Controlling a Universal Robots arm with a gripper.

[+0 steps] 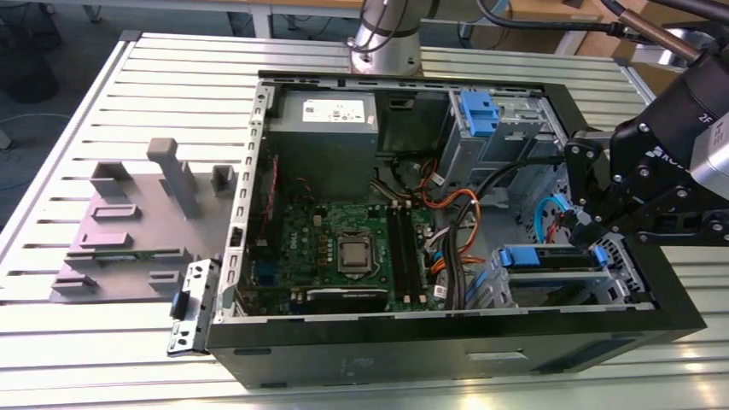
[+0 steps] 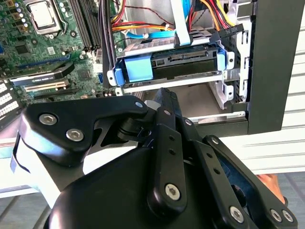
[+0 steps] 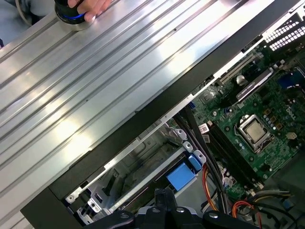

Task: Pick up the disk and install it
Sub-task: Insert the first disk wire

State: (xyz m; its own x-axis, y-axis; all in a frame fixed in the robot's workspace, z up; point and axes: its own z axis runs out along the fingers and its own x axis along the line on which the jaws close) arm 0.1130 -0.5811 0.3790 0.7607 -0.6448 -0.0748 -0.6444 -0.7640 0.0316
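Gripper (image 2: 164,93), jaws drawn together and empty, hovers at a corner of the case (image 2: 271,71), close before the disk (image 2: 186,67) lodged in its cage (image 2: 229,93); a skewed push could jam the blue carrier (image 2: 138,69) or snag cables (image 2: 214,12) draped over it.

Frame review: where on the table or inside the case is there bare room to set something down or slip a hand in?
Bare slatted table lies beyond the grey fixture and at the exterior view's lower left. Inside the computer case, the empty bay under the disk is open. It is crowded at the cables between motherboard and disk; the gripper hangs at the disk's other end, by the case's corner.
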